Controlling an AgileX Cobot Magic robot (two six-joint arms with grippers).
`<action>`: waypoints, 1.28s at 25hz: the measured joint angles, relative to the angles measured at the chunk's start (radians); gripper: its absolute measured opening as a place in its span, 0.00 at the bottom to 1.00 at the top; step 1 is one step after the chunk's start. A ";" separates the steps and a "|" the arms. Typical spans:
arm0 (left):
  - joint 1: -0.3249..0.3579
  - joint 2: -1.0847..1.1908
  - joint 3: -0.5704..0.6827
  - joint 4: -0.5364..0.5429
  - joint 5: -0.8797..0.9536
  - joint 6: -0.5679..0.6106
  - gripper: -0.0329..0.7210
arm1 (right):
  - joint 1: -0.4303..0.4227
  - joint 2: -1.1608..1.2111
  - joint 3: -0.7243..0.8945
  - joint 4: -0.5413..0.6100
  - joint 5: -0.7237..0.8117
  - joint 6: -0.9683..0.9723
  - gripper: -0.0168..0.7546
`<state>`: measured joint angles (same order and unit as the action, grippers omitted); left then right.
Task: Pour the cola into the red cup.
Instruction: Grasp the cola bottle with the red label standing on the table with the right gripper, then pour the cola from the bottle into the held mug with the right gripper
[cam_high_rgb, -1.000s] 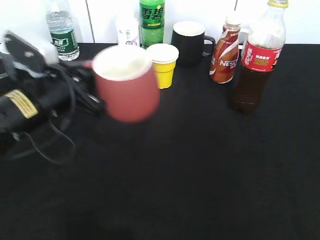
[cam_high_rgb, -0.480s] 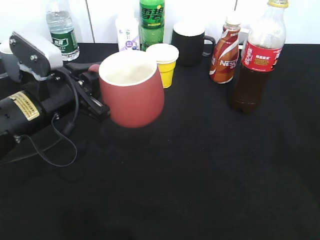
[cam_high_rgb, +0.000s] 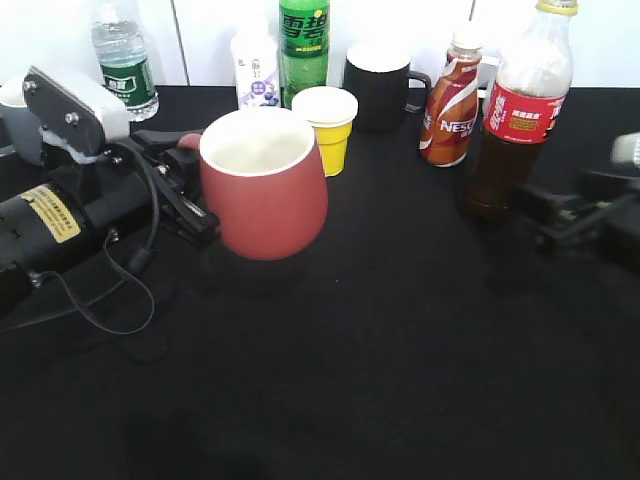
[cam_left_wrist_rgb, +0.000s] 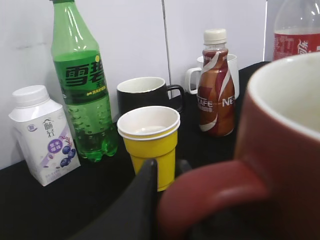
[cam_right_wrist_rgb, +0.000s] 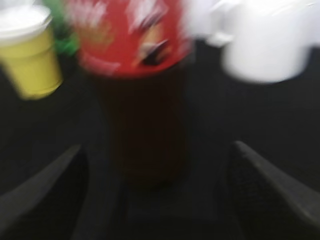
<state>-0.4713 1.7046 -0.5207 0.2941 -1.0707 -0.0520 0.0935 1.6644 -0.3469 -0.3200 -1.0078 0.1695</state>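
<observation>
The left gripper (cam_high_rgb: 190, 200) is clamped on the handle of the red cup (cam_high_rgb: 264, 185), holding it upright just in front of the yellow paper cup (cam_high_rgb: 325, 128). The right gripper (cam_high_rgb: 560, 215) stands spread wide — blurred — just beside the cola bottle (cam_high_rgb: 515, 110), which sits on the black table (cam_high_rgb: 400, 350) ahead of its jaws.

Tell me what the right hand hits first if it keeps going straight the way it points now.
Most likely the cola bottle. In the blurred wrist view it stands dead centre between the open right hand's fingers, with nothing in front of it. In the exterior view the hand sits close beside the bottle; the exact gap is unclear.
</observation>
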 joint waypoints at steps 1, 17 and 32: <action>0.000 0.000 0.000 0.000 0.000 0.000 0.14 | 0.000 0.026 -0.028 -0.005 -0.007 0.002 0.88; 0.011 0.000 0.000 -0.001 0.001 0.000 0.14 | 0.011 0.242 -0.321 -0.145 -0.062 0.070 0.71; -0.072 0.000 -0.095 0.086 0.163 -0.034 0.14 | 0.011 -0.086 -0.300 -0.457 0.079 0.046 0.67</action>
<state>-0.5434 1.7046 -0.6162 0.3797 -0.9075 -0.0859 0.1049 1.5784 -0.6473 -0.7768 -0.9287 0.2151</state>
